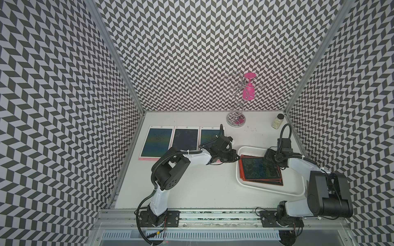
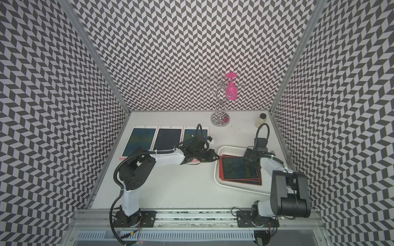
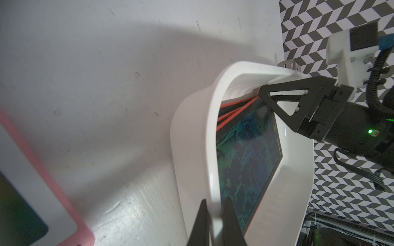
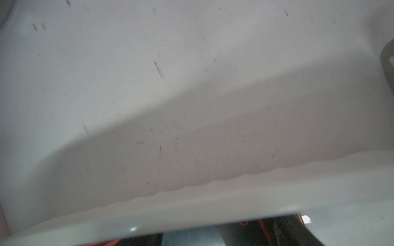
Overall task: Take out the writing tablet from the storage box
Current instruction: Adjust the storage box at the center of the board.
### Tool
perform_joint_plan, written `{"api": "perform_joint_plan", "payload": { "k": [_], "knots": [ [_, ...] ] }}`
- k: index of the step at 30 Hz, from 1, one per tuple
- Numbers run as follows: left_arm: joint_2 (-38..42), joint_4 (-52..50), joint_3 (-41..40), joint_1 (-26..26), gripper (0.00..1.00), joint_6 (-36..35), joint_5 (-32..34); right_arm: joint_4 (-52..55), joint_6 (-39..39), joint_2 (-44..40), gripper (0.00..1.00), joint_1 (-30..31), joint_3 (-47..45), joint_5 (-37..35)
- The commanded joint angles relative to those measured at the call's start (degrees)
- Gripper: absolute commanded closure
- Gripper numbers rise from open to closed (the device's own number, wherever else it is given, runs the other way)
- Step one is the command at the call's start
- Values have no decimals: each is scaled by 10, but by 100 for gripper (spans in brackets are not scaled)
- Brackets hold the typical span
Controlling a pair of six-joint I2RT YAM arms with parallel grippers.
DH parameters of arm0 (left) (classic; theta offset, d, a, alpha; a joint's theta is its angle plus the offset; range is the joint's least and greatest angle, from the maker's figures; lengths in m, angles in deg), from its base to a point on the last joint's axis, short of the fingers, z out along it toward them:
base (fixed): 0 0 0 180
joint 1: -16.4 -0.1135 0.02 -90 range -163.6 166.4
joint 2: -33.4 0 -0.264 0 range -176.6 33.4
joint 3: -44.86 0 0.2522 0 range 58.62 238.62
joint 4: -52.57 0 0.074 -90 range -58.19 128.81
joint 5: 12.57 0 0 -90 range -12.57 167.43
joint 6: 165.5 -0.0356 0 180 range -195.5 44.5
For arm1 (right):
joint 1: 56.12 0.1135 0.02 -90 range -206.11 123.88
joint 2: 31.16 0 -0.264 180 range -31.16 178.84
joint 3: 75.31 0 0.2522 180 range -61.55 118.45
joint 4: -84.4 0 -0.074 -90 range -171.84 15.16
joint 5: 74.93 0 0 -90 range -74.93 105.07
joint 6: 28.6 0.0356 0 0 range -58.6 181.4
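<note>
**White storage box pinched at the rim, tablets inside**

White plastic storage box [image 1: 266, 187] [image 2: 241, 186] lying on the right half of the pale table [image 1: 191, 181], with rounded corners and a raised rim. Inside it, a loosely fanned stack [image 1: 255, 180] of red-framed tablets, with the top writing tablet [image 1: 261, 168] [image 3: 247, 153] face up, its dark screen streaked green and blue.

On the box's side facing the left arm, close to the far corner, left gripper [image 1: 238, 158] [image 3: 215, 223] with jaws pressed together on the rim: fingers [image 3: 200, 230] one outside the wall, one inside, white plastic pinched between. Over the far end of the stack, right gripper [image 1: 266, 159] [image 4: 213, 236] with jaws spread wide. Cannot tell whether touching the tablet.

In the way: raised rim all round the stack, both grippers crowding the box's far end, right forearm crossing above the right rim.

Around: three pink-framed tablets [image 1: 185, 139] flat in a row at the table's left back, the one nearest the box partly hidden under the left arm. At the back, chrome wire rack [image 1: 236, 121] with a pink glass [image 1: 248, 91] hanging upside down. Near the right back corner, small black-lidded jar [image 1: 277, 121], well apart from the box. Black-and-white zigzag walls on three sides.
</note>
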Motion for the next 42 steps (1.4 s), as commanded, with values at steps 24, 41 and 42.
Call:
{"api": "perform_joint_plan", "payload": {
  "k": [24, 41, 42],
  "knots": [
    [-38, 38, -17, 20, 100, 5, -17, -39, -29, -43, 27, 0, -19, 165],
    [1, 120, -91, 3, 100, 79, -4, -33, 103, -97, 28, 0, -25, 130],
    [3, 121, -90, 3, 100, 79, -4, -38, 103, -85, 28, 0, -22, 127]
  ]
}}
